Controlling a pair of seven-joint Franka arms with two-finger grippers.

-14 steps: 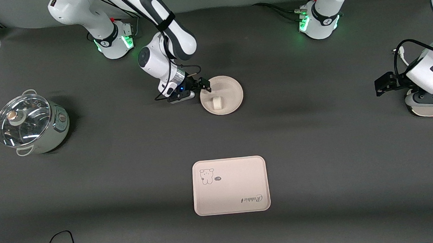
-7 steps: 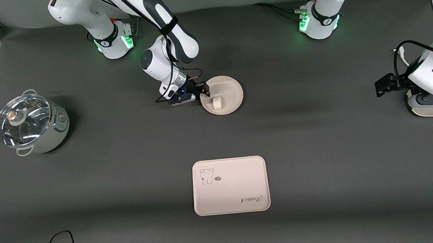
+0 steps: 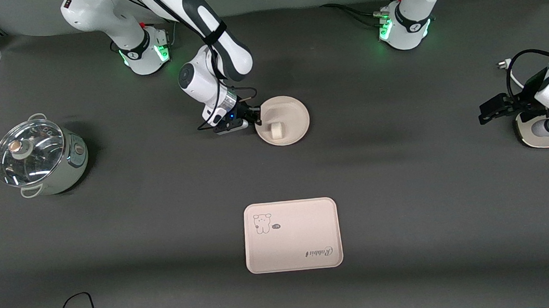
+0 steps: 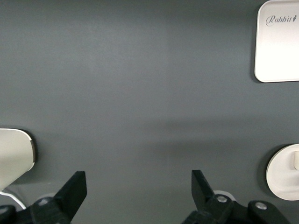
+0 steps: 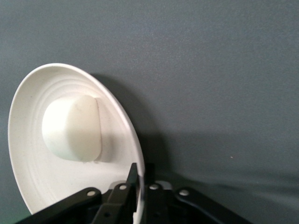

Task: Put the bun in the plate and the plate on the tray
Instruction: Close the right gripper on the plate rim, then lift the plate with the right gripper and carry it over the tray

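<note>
Your right pincer (image 3: 257, 119) sits at the rim of the round cream shallow plate (image 3: 293, 116), on the side toward the right arm's end of the dark grey counter (image 3: 163, 219), and the right wrist view shows its fingers (image 5: 133, 179) pressed together on that rim, one inside and one outside. The small off-white rounded bun (image 3: 276, 130) lies in the plate, just beside the pinched rim and toward the edge nearer the front camera. Taking the plate as your landmark, the cream-pink rectangular tray (image 3: 303, 219) with its cartoon animal and the script word "Rabbit" lies well apart from it, nearer the front camera and bare. The whitish electric cooking pot with a glass lid (image 3: 38, 158) stands well apart from the plate toward the right arm's end. Your left pincer (image 3: 489, 109) waits well away from the plate over the left arm's end of the counter, its fingers (image 4: 74, 189) spread wide and holding nothing.
</note>
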